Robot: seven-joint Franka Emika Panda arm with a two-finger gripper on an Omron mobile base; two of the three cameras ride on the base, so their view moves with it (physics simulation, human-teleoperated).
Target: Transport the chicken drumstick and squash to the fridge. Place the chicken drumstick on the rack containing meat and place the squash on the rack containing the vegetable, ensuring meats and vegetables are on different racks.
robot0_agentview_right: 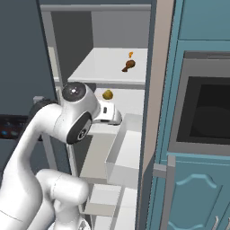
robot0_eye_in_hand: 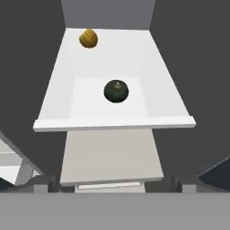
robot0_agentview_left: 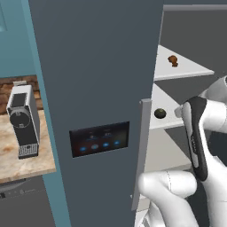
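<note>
The fridge (robot0_agentview_left: 97,66) stands with its door swung open and its white shelves showing. A small brown chicken drumstick (robot0_agentview_right: 128,66) lies on the upper shelf (robot0_agentview_left: 190,71), also visible as the drumstick (robot0_agentview_left: 173,60). One shelf lower, a dark green round squash (robot0_eye_in_hand: 116,91) sits near the front edge, seen too as the squash (robot0_agentview_left: 160,113). Behind it, at the back of that shelf, rests a yellow-brown vegetable (robot0_eye_in_hand: 88,38). My gripper (robot0_eye_in_hand: 115,185) hovers in front of and above this shelf, open, with nothing between its fingers.
A tiny orange item (robot0_agentview_right: 130,54) lies behind the drumstick. A white drawer (robot0_agentview_right: 121,152) juts out below the shelves. The fridge door's handle (robot0_agentview_left: 142,150) stands close to my arm. A dark oven (robot0_agentview_right: 206,108) in teal cabinets is on the right, a coffee machine (robot0_agentview_left: 22,119) on the left counter.
</note>
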